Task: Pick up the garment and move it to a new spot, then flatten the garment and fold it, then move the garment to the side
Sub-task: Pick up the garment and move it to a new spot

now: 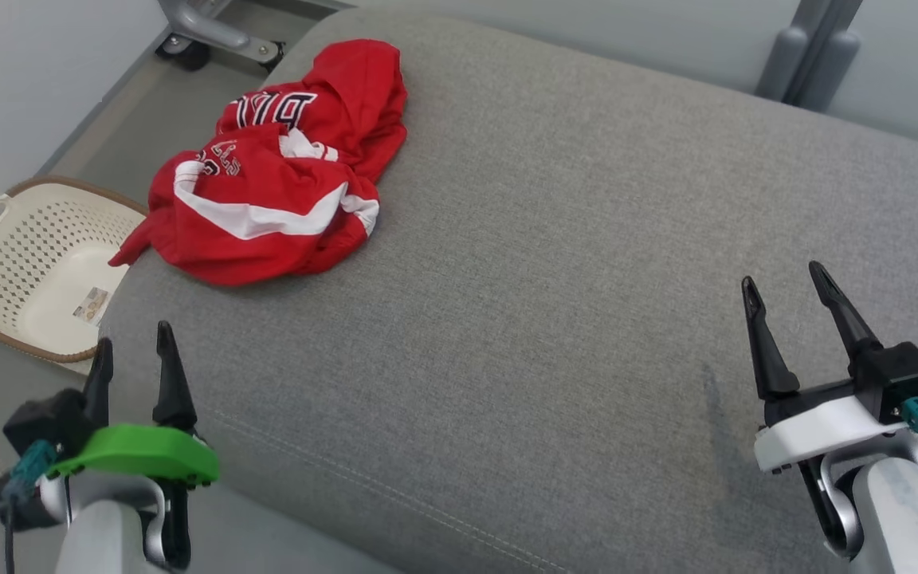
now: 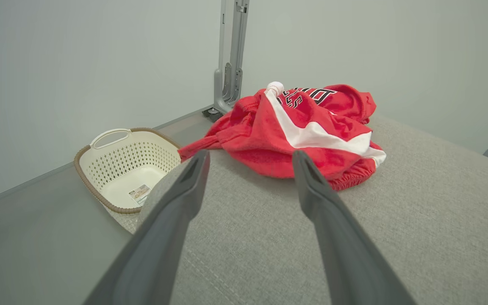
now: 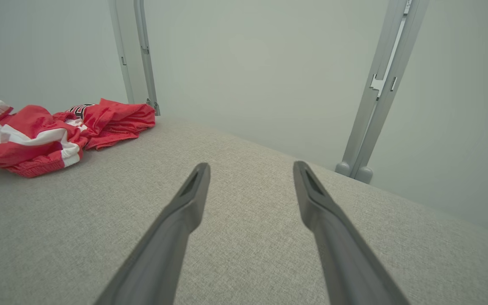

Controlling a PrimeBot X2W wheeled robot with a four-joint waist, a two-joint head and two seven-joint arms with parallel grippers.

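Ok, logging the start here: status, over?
Left gripper open, empty. Right gripper open, empty. Garment crumpled, far left of cushion, untouched. Basket on floor beside, not in the way.

garment (image 1: 268, 207) 1 | basket (image 1: 29, 239) 1 | hands 2: left hand (image 1: 134, 335), right hand (image 1: 782, 275)

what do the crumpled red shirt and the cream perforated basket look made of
Crumpled red shirt with white bands: likely soft jersey fabric, matte; it bunches in loose folds.
Cream perforated basket with brown rim: probably moulded plastic, smooth; regular holes, rigid handle.
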